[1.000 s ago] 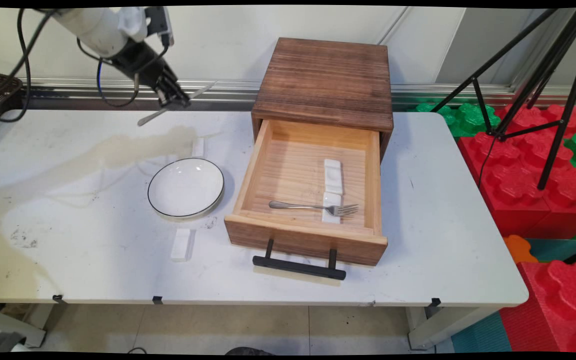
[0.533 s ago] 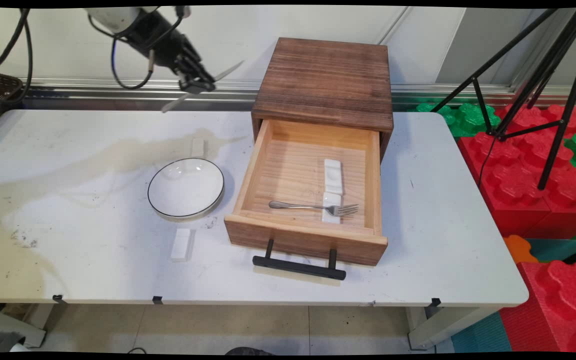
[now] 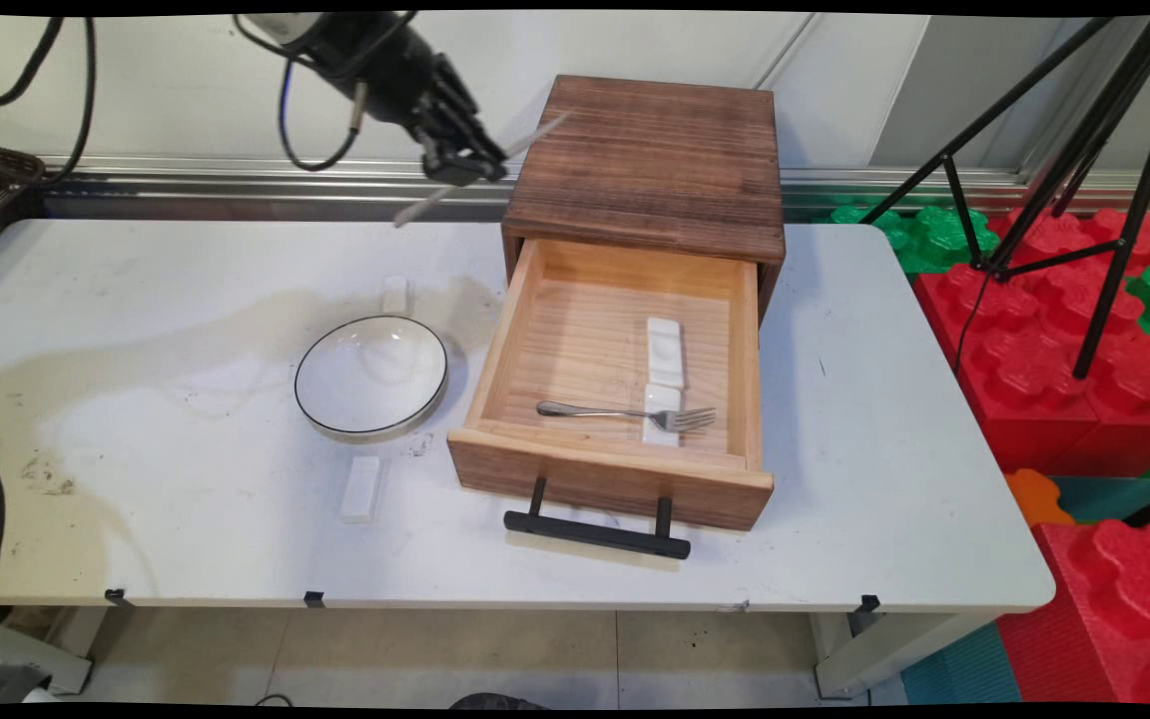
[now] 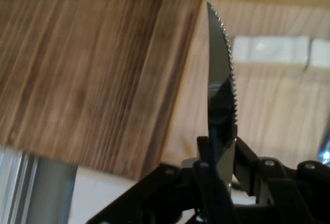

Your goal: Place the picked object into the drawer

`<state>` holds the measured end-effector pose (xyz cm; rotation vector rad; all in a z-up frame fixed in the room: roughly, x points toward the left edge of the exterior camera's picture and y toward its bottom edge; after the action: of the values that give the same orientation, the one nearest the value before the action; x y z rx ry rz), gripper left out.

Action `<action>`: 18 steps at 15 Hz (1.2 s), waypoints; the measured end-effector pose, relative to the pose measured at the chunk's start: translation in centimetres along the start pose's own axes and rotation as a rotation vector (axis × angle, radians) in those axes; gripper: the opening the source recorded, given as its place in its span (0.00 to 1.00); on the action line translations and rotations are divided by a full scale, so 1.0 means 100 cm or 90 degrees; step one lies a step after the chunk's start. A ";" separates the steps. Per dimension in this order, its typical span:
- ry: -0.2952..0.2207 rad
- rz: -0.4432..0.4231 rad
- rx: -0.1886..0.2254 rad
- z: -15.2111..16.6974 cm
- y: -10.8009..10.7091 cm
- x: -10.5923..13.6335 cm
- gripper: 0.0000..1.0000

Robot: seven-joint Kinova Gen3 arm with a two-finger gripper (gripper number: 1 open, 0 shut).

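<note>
Gripper (image 3: 462, 160) clamps knife (image 3: 480, 169) above stained white table (image 3: 186, 419), near wall.

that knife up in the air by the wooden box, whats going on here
The end effector is shut on a serrated table knife, holding it in the air near the top left corner of the wooden drawer box. The drawer below stands pulled open, with a fork lying across one of two white rests inside. On the table to the left sits a white bowl, with a white rest in front of it and another behind.
</note>
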<state>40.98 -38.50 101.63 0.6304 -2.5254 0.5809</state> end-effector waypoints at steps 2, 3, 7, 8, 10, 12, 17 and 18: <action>0.016 0.014 -0.013 0.002 0.009 0.016 0.00; 0.027 0.023 -0.022 0.005 0.014 0.026 0.00; 0.063 0.055 -0.053 0.020 0.034 0.059 0.00; 0.069 0.060 -0.058 0.024 0.037 0.064 0.00; 0.076 0.065 -0.065 0.034 0.041 0.070 0.00; 0.081 0.072 -0.073 0.050 0.045 0.076 0.00; 0.074 0.081 -0.081 0.083 0.049 0.075 0.00; 0.072 0.084 -0.083 0.091 0.049 0.074 0.00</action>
<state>29.59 -41.43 96.88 0.3768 -2.4871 0.4790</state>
